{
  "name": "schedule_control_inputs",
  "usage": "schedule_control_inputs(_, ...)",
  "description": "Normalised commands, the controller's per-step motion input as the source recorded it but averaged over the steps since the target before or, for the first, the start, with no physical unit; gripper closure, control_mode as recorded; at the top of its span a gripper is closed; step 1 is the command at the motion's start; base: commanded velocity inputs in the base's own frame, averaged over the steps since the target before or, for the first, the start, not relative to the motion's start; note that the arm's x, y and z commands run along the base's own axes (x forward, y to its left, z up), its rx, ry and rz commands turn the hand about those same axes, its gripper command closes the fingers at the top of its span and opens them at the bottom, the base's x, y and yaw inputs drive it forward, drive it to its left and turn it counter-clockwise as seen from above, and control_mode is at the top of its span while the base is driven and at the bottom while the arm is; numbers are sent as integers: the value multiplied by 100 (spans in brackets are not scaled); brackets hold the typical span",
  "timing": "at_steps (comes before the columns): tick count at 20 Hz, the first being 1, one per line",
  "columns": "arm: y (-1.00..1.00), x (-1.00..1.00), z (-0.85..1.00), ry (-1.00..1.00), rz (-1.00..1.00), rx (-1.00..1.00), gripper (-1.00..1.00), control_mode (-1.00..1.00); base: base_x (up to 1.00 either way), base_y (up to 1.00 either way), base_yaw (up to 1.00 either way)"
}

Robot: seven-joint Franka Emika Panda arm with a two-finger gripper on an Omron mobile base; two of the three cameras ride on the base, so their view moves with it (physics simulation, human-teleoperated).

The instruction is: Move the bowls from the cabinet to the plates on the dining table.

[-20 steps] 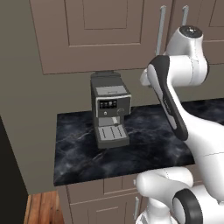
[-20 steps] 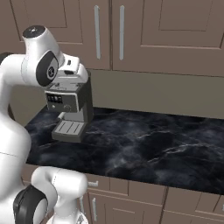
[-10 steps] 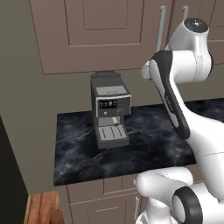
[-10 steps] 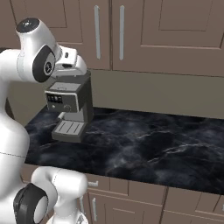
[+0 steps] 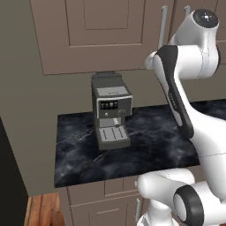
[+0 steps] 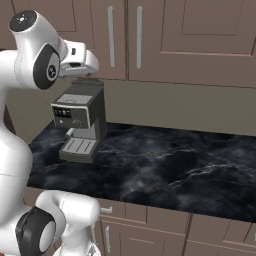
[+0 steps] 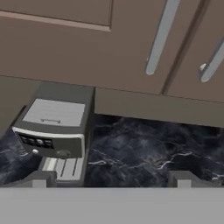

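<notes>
A: Left base view. Cabinet (image 5: 101, 35) doors closed, hanging over the back edge of the counter (image 5: 145, 145). Coffee machine (image 5: 111, 114) sits near the counter's back left corner. The arm's wrist is raised in front of the door handles (image 5: 162, 26).

B: Bowls?

A: None to be seen; doors shut, so my guess is they're on the shelf behind them. Can't confirm.

B: Right base view?

A: Gripper (image 6: 82, 62) up high, just above the coffee machine (image 6: 80, 125) and near the lower edge of the cabinet (image 6: 190, 30). The two slim bar handles (image 6: 111, 35) stand upright, to the right of the hand and a bit above it. Jaws hard to read from this side.

B: Hand view?

A: Fingertips (image 7: 41, 179) at the bottom, set wide apart, nothing between them: fully open, empty. Handles (image 7: 162, 37) lie up and ahead, running lengthwise away up the door, one on each side of the door seam. Coffee machine (image 7: 54, 131) below left, marble counter (image 7: 148, 153) beneath.

B: So next move?

A: Probably rise and go forward to a handle, jaws straddling its long vertical axis, then pull the door. Plates and dining table aren't in these frames.
</notes>
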Motion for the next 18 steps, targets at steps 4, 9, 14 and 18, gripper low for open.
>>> schedule_control_inputs(4,-13,4,34,-11,-1,-3,-100,-100,0,0,0)
schedule_control_inputs(9,-19,7,30,-11,-1,-1,-100,-100,0,0,0)
schedule_control_inputs(14,-18,10,25,-9,-1,0,-100,-100,0,0,0)
schedule_control_inputs(18,-13,16,12,-9,0,0,-100,-100,0,0,0)
